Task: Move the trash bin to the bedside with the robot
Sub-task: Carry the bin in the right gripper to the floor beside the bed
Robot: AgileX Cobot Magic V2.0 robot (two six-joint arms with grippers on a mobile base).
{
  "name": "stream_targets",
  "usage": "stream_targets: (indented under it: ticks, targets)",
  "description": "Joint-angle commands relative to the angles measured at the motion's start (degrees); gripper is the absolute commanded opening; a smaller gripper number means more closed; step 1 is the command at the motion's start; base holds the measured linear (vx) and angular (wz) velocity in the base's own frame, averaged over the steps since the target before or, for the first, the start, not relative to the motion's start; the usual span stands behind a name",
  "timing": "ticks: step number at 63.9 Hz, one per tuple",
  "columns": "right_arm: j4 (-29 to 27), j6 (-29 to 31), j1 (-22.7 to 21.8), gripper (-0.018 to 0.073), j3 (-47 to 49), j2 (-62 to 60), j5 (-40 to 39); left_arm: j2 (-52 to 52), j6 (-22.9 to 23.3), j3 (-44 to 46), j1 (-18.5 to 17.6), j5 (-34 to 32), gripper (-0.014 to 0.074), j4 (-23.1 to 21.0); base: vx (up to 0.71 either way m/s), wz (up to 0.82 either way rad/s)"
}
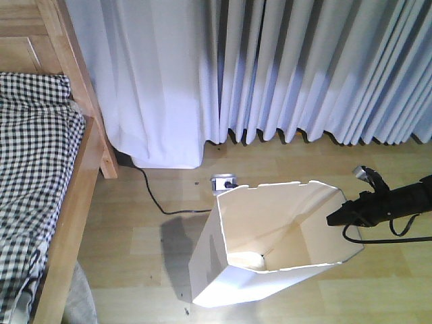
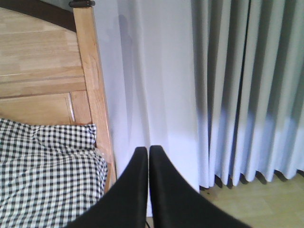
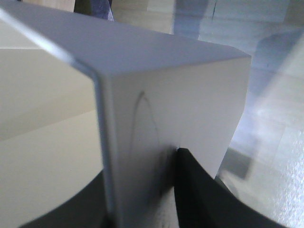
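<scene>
The white trash bin (image 1: 270,216) hangs tilted above the wooden floor, its cream inside facing the front camera. It is to the right of the bed (image 1: 40,169), apart from it, with checked bedding and a light wooden frame. My right gripper (image 1: 335,217) comes in from the right as a thin black arm and is shut on the bin's right wall. In the right wrist view the white wall (image 3: 180,95) fills the gap of the right gripper (image 3: 142,175), one finger on each side. My left gripper (image 2: 148,151) is shut and empty, held in the air facing the curtain beside the bed (image 2: 47,156).
Pale pleated curtains (image 1: 283,67) hang along the whole back wall. A black cable (image 1: 152,192) runs across the floor to a small silver socket box (image 1: 223,182) just behind the bin. The bed's wooden post (image 1: 84,101) stands at the left.
</scene>
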State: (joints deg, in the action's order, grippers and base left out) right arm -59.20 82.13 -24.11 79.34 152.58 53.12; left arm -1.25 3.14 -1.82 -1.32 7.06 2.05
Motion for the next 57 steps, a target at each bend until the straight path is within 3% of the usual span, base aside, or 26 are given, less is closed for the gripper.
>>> stream_targets:
  ticks: [1,57]
  targets:
    - [-5.47,-0.40,-0.17,-0.0005,0.56,-4.61,14.83,-0.26,0.20,1.38,-0.02,-4.18,-0.0006,-0.12,0.23,0.04]
    - [-5.61,-0.41,-0.17,-0.0005,0.63,-4.61,14.83,-0.26,0.20,1.38,-0.02,-4.18,-0.0006,-0.12,0.16,0.04]
